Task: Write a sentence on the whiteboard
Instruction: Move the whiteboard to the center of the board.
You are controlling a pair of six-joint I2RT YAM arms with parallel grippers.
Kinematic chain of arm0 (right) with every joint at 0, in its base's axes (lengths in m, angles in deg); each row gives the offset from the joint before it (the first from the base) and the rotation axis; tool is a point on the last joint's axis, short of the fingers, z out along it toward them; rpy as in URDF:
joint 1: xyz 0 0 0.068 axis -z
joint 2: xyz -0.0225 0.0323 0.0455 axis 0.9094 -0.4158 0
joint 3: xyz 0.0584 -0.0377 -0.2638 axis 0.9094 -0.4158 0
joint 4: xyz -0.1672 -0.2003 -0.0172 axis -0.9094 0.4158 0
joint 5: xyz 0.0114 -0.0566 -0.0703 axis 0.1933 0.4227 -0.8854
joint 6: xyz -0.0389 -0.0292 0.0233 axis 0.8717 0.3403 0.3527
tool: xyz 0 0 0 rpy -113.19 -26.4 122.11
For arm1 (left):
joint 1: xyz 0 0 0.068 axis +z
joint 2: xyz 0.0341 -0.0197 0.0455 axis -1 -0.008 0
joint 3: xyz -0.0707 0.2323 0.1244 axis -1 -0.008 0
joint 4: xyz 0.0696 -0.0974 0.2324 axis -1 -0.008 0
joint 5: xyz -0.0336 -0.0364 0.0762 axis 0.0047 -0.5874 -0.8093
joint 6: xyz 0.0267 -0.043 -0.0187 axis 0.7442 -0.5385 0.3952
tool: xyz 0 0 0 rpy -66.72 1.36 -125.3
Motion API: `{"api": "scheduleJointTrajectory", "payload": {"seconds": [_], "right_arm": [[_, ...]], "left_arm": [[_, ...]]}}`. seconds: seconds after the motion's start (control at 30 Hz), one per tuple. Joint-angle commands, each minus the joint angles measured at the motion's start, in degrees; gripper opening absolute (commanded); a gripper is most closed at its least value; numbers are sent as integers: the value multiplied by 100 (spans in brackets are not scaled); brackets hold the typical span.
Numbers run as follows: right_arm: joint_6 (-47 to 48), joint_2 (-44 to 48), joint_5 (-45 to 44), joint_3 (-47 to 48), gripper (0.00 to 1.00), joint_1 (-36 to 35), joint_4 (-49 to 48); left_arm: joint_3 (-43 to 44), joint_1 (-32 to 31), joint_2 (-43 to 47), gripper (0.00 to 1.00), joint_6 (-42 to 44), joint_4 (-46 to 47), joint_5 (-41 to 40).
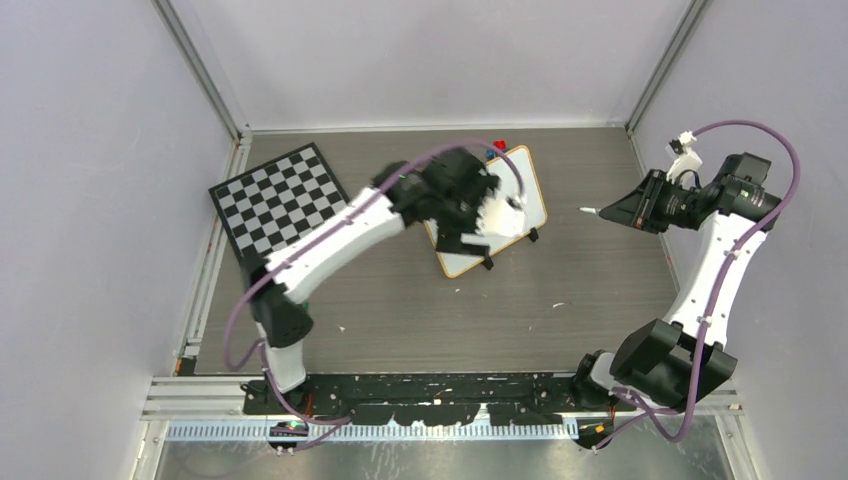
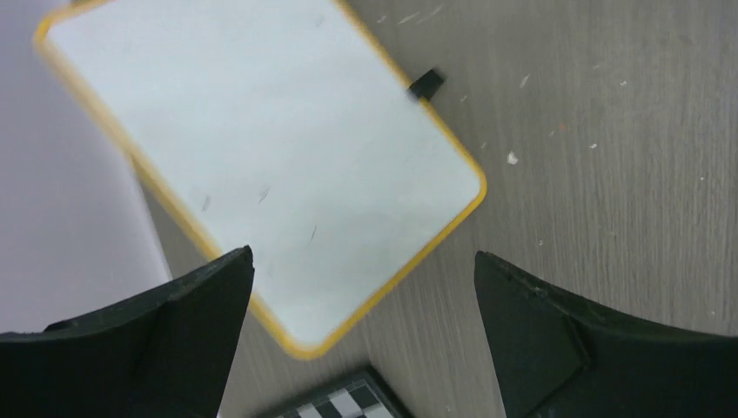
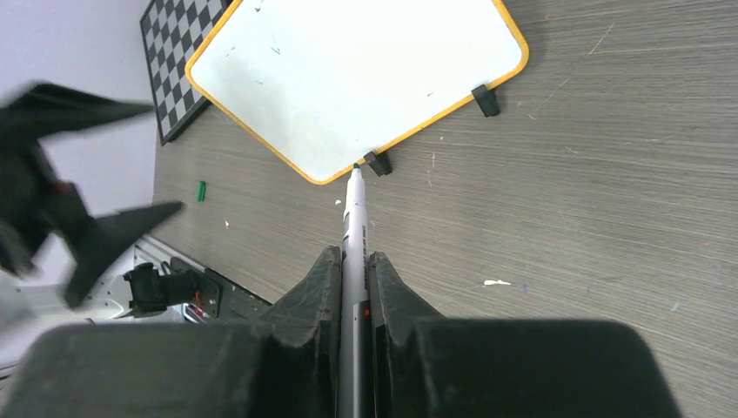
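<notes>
Whiteboard: rounded-corner rectangle with a smooth white face, faint smudges, a thin yellow-tan frame and two black clips. It lies flat at mid-rear of the grey wood-grain surface, beside a checkerboard. Left jaws hang released above it; right jaws, nearly closed, clench a slim white marker.

The whiteboard lies flat, askew — yellow-edged, rounded corners, white face seemingly only faintly flecked.

Bright, even light; whiteboard motion-blurred in left wrist view.
</notes>
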Motion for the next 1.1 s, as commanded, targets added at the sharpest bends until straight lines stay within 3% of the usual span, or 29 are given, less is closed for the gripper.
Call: {"api": "scheduleJointTrajectory", "payload": {"seconds": [0.0,0.27,0.43,0.63,0.9,1.07], "right_arm": [[-70,252,234,167,0,-29,142],[4,629,-420,136,0,-702,215],[-85,1122,-913,-484,0,-1268,-92],[-36,1338,-1252,-1072,0,-1837,-340],[237,955,-1348,-1075,0,-2415,-703],[-6,308,-1169,-713,0,-2725,-1084]], "left_arm": [[-272,924,1004,100,-1630,60,381],[-1778,2533,2941,100,-3423,585,351],[-2376,2852,3458,100,-3894,340,443],[-2764,3498,3147,100,-4452,379,1920],[-2582,3939,2376,100,-4972,1032,2728],[-2699,4154,1947,100,-5534,1961,3311]]}}
